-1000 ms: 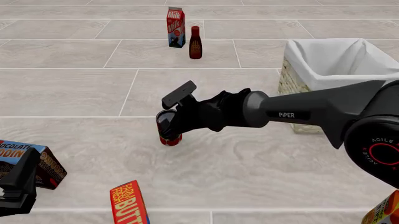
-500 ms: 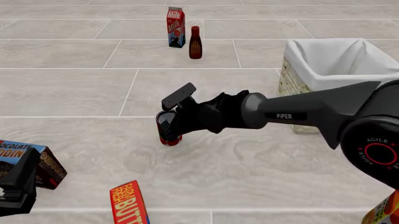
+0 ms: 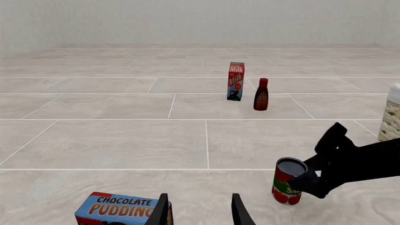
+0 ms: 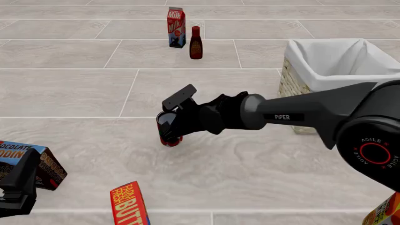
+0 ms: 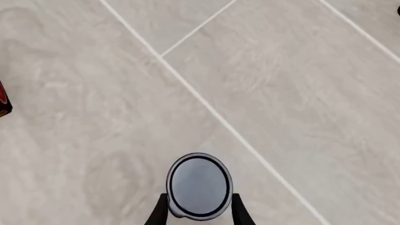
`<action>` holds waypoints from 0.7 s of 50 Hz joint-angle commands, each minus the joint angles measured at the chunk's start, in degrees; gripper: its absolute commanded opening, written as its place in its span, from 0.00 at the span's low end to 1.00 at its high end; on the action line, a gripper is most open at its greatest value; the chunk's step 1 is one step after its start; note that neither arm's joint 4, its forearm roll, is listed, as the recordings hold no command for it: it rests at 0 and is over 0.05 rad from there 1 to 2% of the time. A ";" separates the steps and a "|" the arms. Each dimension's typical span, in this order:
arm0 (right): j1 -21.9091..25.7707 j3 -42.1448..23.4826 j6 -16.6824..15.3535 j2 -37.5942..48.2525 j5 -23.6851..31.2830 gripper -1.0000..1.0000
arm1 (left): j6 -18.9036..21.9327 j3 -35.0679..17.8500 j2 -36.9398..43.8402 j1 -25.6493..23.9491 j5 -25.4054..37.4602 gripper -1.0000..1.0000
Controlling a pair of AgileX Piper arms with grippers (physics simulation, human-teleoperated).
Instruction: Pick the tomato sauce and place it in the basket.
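The tomato sauce (image 4: 170, 138), a small red can with a dark top (image 5: 198, 185), stands on the tiled floor near the middle. My right gripper (image 4: 168, 127) reaches down over it from the right. In the right wrist view its open fingers (image 5: 161, 212) sit on either side of the can's top, about as wide apart as the can. From the left wrist view the can (image 3: 286, 185) shows with the dark right gripper (image 3: 307, 182) against it. The basket (image 4: 325, 52), wicker with a white lining, stands at the right. My left gripper (image 3: 201, 213) is open and holds nothing.
A milk carton (image 4: 176, 27) and a dark red bottle (image 4: 196, 43) stand at the back. A chocolate pudding box (image 4: 44, 164) lies beside the left gripper (image 4: 16, 187), a butter box (image 4: 129, 204) at the front, an orange carton (image 4: 387, 213) at the front right corner.
The right arm has shifted very slightly over the can. The can and the left arm have stayed where they were.
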 commanded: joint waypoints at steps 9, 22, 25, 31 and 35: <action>-0.25 -0.32 -0.06 0.60 -0.12 1.00 | 0.00 0.00 0.00 0.00 0.00 1.00; -0.85 2.17 -3.20 -1.56 -2.16 0.00 | 0.00 0.00 0.00 0.00 0.00 1.00; -0.35 2.68 -3.26 -2.22 -2.29 0.00 | 0.00 0.00 0.00 0.00 0.00 1.00; -0.72 3.23 -4.29 -3.78 -2.13 0.00 | 0.00 0.00 0.00 0.00 0.00 1.00; -1.29 3.41 -4.98 -5.27 -1.80 0.00 | 0.00 0.00 0.00 0.00 0.00 1.00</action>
